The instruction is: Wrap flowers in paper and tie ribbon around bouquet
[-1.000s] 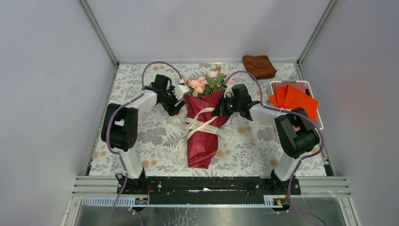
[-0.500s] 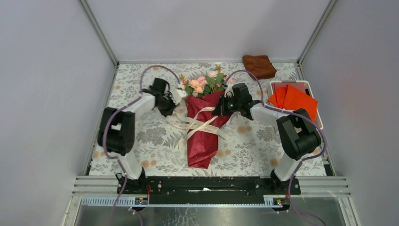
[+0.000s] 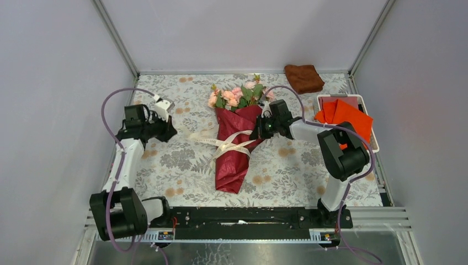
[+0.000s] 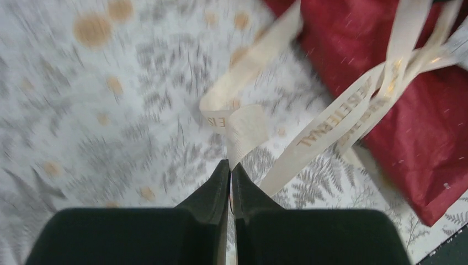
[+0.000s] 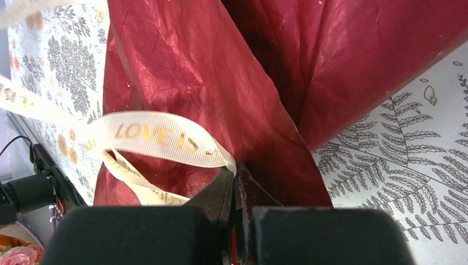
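The bouquet lies in the middle of the table: pink flowers at the far end, dark red paper in a cone around the stems. The cream ribbon crosses the cone's middle, and one strand runs left over the table. My left gripper is left of the bouquet. Its fingertips are shut on that strand of ribbon. My right gripper presses against the cone's right edge. It is shut on a loop of ribbon lying against the paper.
A brown folded cloth lies at the back right. A white tray at the right edge holds bright orange sheets. Grey walls close in the left, back and right sides.
My left gripper shut on the ribbon beside the flowers and swung out to the left, drawing a strand with it. The ribbon now sits tighter on the cone. The right gripper stayed put.
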Robot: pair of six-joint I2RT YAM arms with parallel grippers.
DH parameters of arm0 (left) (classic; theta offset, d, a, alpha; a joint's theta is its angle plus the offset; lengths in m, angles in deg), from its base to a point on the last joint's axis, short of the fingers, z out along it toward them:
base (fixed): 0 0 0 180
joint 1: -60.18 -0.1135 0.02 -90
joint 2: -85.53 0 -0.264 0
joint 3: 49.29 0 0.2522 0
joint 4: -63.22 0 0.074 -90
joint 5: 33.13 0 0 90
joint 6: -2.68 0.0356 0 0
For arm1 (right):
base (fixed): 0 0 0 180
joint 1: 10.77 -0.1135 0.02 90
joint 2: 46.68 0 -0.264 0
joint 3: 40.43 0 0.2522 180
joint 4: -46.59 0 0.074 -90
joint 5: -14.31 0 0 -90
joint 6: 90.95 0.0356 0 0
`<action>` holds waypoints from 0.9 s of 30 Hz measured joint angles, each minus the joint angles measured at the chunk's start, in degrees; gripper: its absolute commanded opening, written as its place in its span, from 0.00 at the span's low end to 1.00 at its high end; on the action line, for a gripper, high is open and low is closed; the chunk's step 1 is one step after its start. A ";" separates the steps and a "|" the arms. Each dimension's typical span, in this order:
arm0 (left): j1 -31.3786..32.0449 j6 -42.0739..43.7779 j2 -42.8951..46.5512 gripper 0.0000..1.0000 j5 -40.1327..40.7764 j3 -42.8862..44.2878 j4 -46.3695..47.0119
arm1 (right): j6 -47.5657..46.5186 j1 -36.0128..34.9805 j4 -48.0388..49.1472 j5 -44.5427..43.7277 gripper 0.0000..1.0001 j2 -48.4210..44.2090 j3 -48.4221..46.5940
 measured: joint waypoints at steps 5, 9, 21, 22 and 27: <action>-0.96 -1.01 -4.57 0.13 8.90 -5.20 -1.66 | -0.28 0.00 -0.72 0.09 0.00 0.31 -0.44; -1.79 -0.94 -7.17 0.41 17.73 -7.39 0.00 | -0.52 -0.02 -1.49 0.68 0.00 0.28 -1.95; 20.00 4.24 -6.32 0.61 19.21 2.14 -3.74 | 3.06 -5.46 -1.03 7.04 0.00 -2.54 -11.52; 25.22 4.81 -5.38 0.66 17.66 3.50 -3.50 | 4.00 -5.53 -0.66 6.38 0.00 -2.51 -11.98; 42.56 8.63 -6.29 0.82 15.04 5.25 -1.49 | 9.90 -4.68 1.68 2.89 0.00 0.52 -12.20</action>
